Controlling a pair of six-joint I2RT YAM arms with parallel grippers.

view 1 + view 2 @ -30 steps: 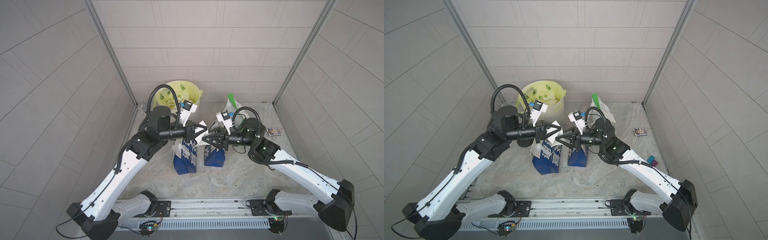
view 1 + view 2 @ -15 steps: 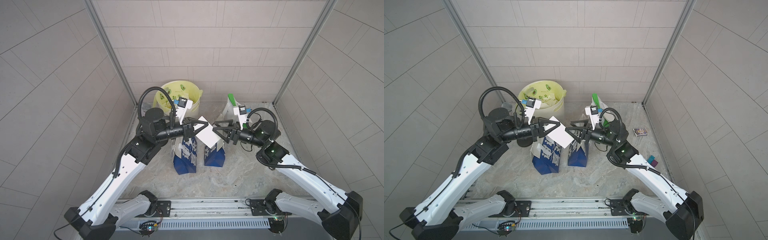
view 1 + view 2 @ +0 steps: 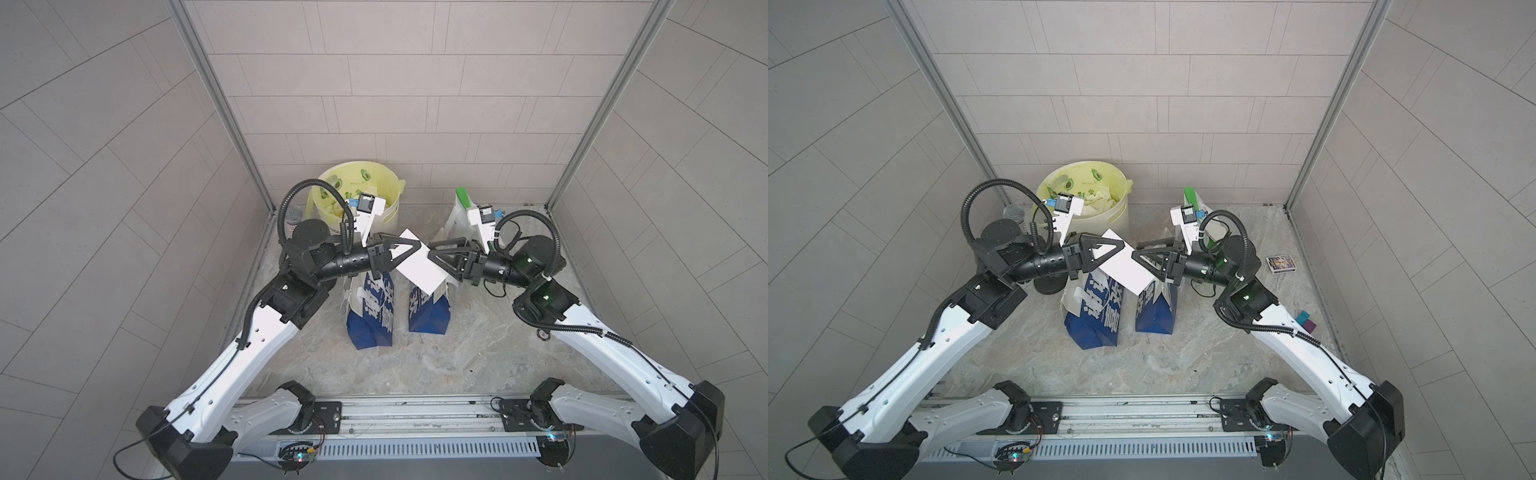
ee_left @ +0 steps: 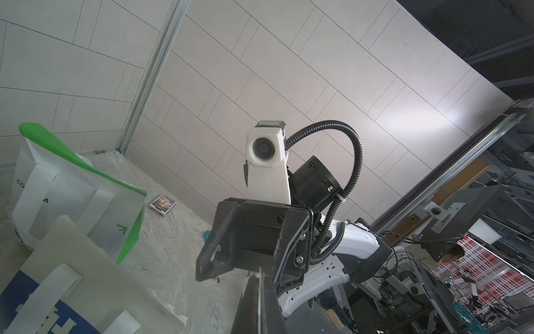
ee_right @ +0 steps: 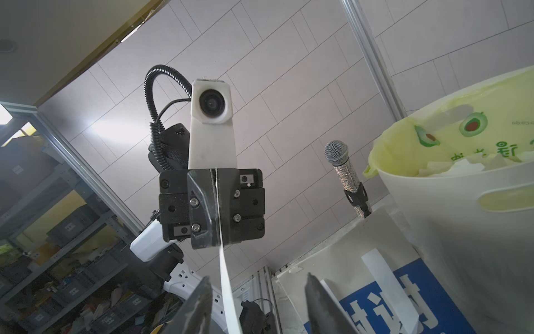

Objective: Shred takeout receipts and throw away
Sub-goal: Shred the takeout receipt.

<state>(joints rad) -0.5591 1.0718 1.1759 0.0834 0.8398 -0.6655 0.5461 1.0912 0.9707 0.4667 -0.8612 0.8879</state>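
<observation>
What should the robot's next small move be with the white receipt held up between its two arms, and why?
Probably close the right end effector on the takeout receipt. The left end effector is clamped shut on one edge of the slip, while the right one's jaws stand open with the slip passing between them. A second grip seems needed before any tearing can start.

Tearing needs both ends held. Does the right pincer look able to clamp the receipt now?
Likely yes: the receipt, clamped by the left pincer, passes between the open jaws of the right pincer.
</observation>
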